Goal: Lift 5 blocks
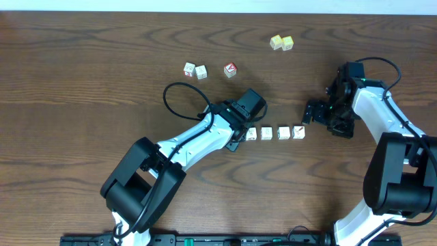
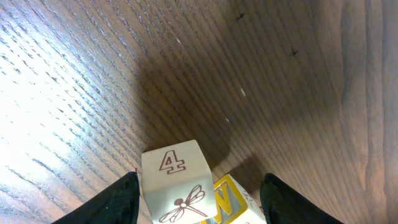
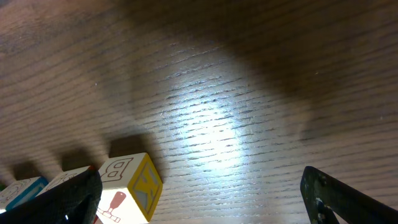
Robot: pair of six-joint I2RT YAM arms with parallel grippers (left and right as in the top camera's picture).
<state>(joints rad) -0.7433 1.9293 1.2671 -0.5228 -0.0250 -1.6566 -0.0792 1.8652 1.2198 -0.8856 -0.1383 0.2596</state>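
The left gripper (image 2: 199,183) stood open around a small whitish cube printed 4 (image 2: 173,177), which was cut off below. From above it hid the left end of the row of whitish cubes (image 1: 275,133) on the brown wooden table (image 1: 82,82). The right gripper (image 3: 200,180) hung open and empty near the row's right end.

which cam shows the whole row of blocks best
Overhead: only it takes in the row of blocks as a line. Left wrist shows just the 4 block and part of one behind; right wrist just the B block and parts of two more.
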